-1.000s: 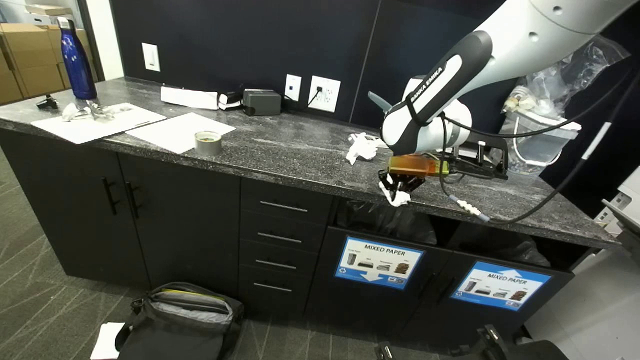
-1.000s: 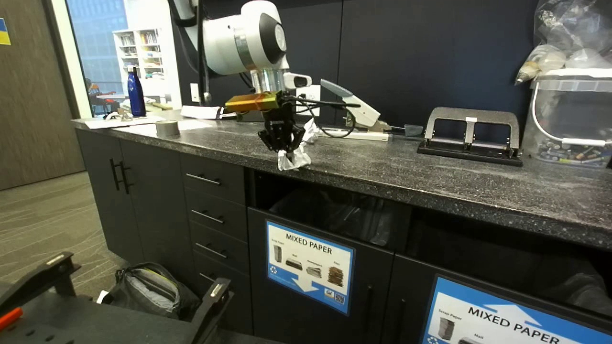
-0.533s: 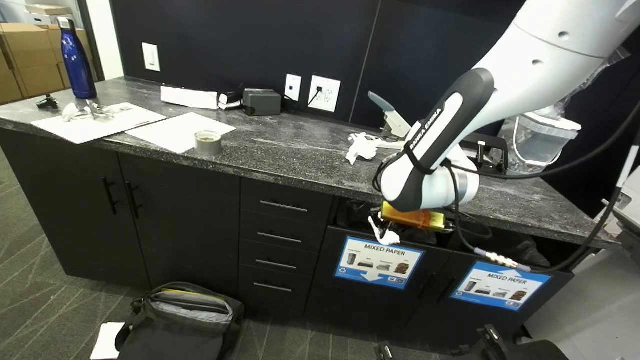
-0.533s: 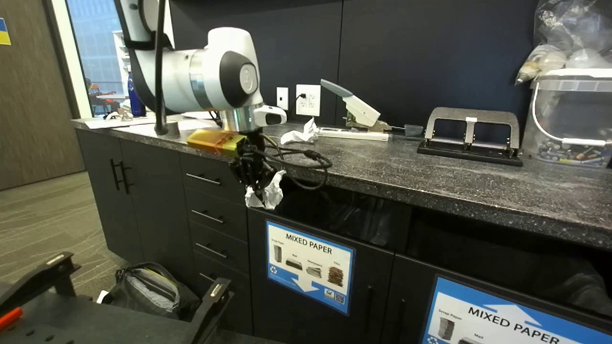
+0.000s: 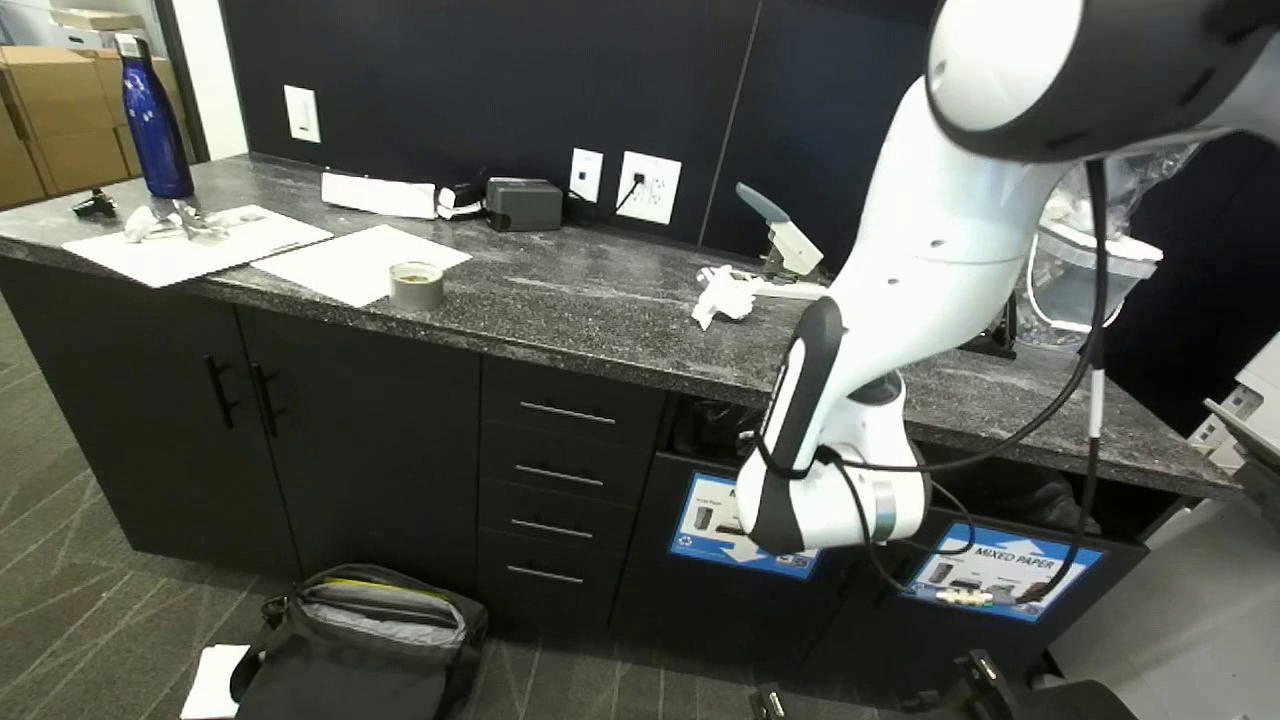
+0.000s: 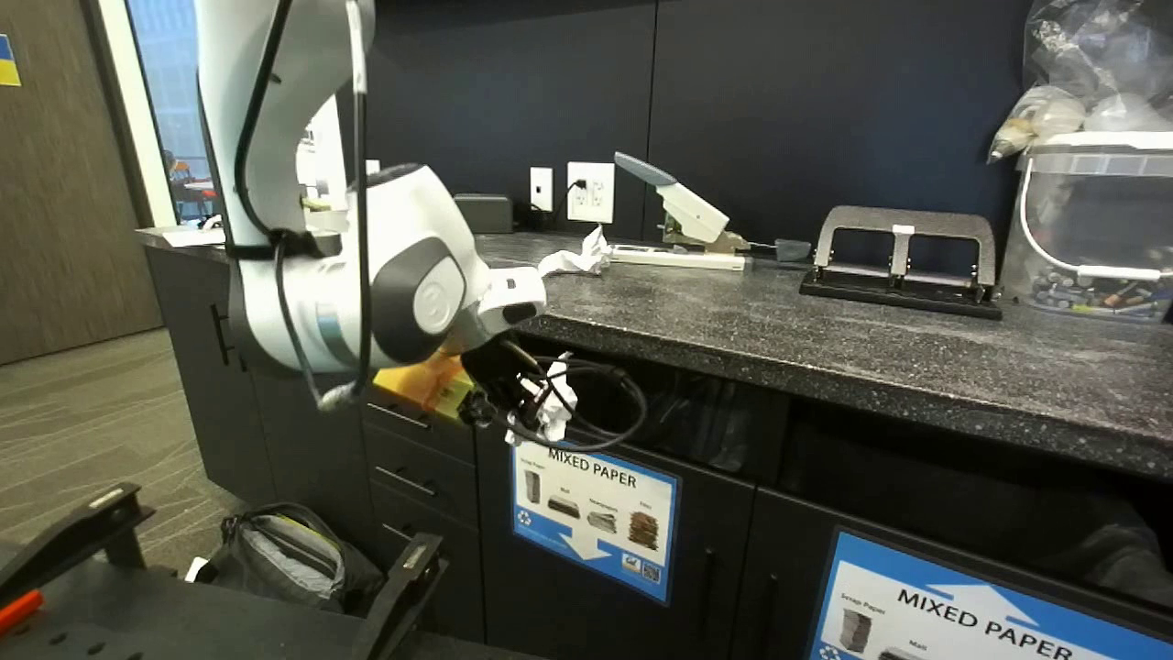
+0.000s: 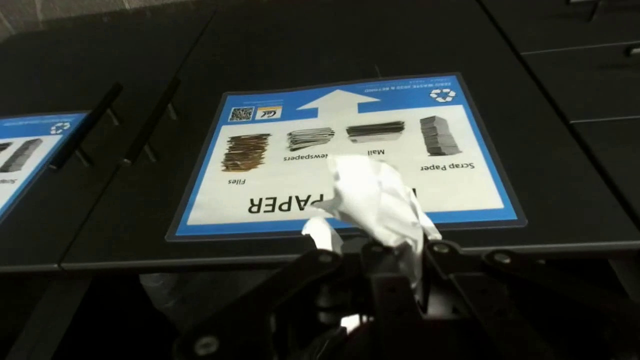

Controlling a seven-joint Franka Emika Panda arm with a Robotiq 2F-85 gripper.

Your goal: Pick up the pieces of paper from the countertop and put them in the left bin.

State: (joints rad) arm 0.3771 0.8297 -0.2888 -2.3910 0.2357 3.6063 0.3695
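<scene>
Wrist view: the gripper [image 7: 407, 252] clamps a crumpled paper scrap [image 7: 380, 200], and early release could miss the left bin [image 7: 340, 60]!

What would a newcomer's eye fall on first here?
Probably the white robot arm, bent down past the edge of the dark speckled stone countertop. Then, in the wrist view, the crumpled white paper scrap pinched between black fingers, in front of a blue-and-white label. At an exterior view's left stands a tall blue bottle.
</scene>
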